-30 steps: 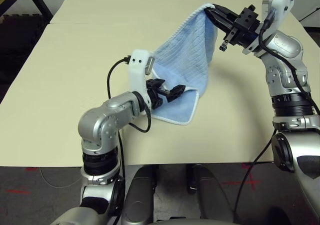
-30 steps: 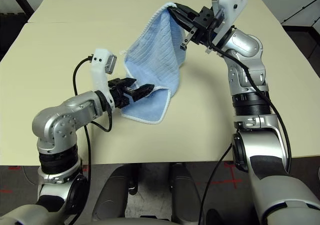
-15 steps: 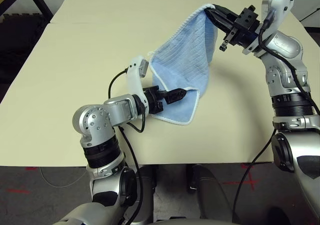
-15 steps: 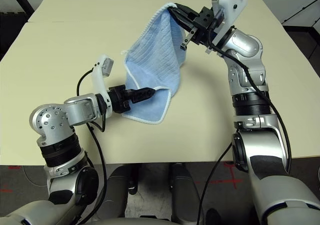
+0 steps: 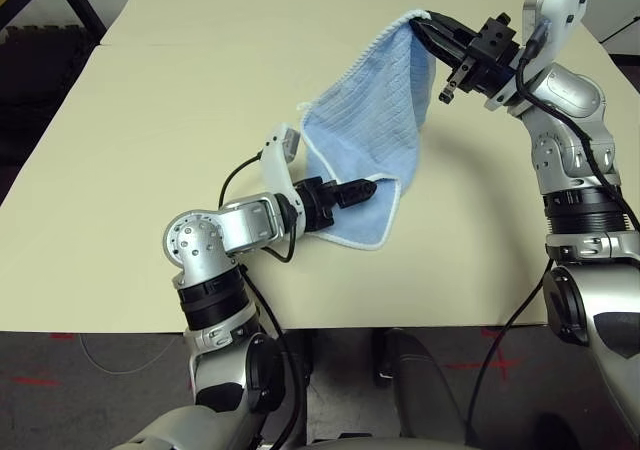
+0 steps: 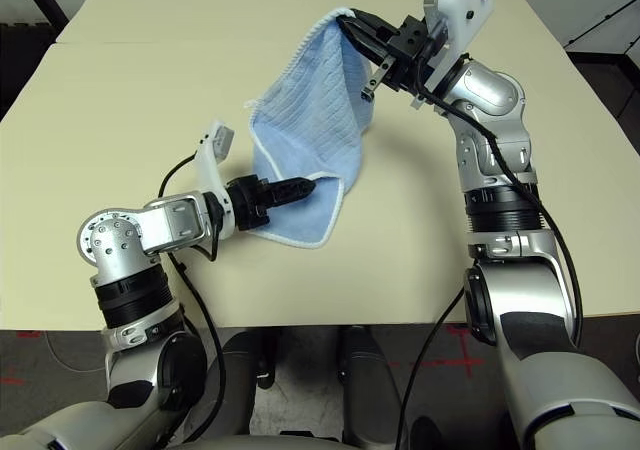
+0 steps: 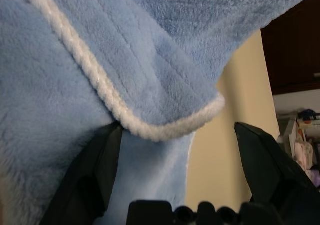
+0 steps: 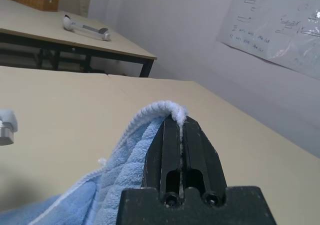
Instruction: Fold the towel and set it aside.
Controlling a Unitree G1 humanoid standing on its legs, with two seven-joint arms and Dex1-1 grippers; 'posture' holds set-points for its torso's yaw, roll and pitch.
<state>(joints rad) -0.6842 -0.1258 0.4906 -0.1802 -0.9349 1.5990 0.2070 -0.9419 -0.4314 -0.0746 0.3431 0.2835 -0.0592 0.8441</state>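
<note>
The light-blue towel (image 5: 365, 120) with white edging hangs by its top corner from my right gripper (image 5: 420, 22), which is shut on it high above the far right of the table; its lower part lies on the tabletop. In the right wrist view the white edge pokes out above the closed fingertips (image 8: 172, 127). My left gripper (image 5: 360, 188) is open and low over the table at the towel's lower fold. Seen from the left wrist, a folded corner of towel (image 7: 125, 45) hangs between the two spread black fingers (image 7: 95, 175).
The cream table (image 5: 150, 120) stretches wide to the left and behind, with a seam to a second table (image 5: 250, 0) at the back. Its front edge runs just below my left elbow. A dark floor lies beyond the left side.
My left arm has swung its elbow in and rolled the wrist, keeping the open gripper at the towel's lower fold. The right gripper and the raised corner have stayed put.
</note>
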